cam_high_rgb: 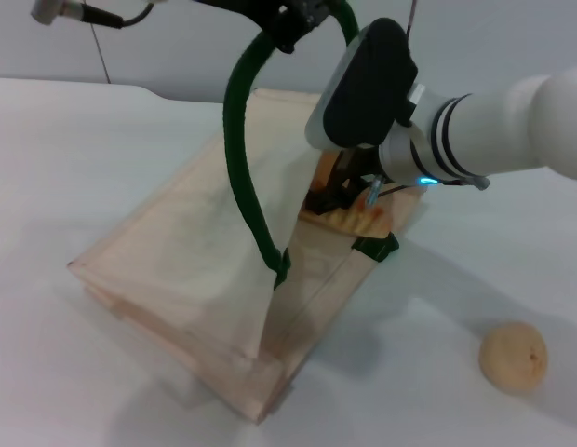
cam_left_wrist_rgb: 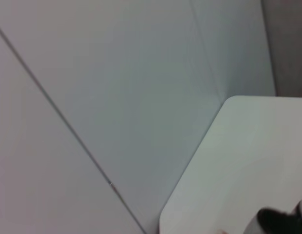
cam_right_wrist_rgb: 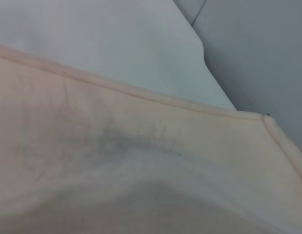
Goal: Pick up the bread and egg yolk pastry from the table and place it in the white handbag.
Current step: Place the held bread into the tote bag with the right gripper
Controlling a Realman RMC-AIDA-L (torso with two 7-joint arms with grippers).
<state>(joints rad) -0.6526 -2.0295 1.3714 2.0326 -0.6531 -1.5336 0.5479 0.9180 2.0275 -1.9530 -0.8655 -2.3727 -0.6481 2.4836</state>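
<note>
The white handbag (cam_high_rgb: pixel 205 270) lies on the table with its mouth toward the near right. My left gripper (cam_high_rgb: pixel 287 20) is at the top of the head view, shut on a dark green handle (cam_high_rgb: pixel 240 158) and holding it up. My right gripper (cam_high_rgb: pixel 342 194) reaches into the bag's mouth and is open over the bread (cam_high_rgb: pixel 355 220), whose tan, orange-striped body shows just inside the opening. The egg yolk pastry (cam_high_rgb: pixel 514 357) sits alone on the table at the near right. The right wrist view shows the bag's cream fabric (cam_right_wrist_rgb: pixel 141 161), with the table and wall beyond it.
The second green handle's end (cam_high_rgb: pixel 377 246) lies at the bag's mouth. The white table (cam_high_rgb: pixel 74 158) stretches to the left and front of the bag. A grey wall (cam_left_wrist_rgb: pixel 117 97) stands behind the table's far edge.
</note>
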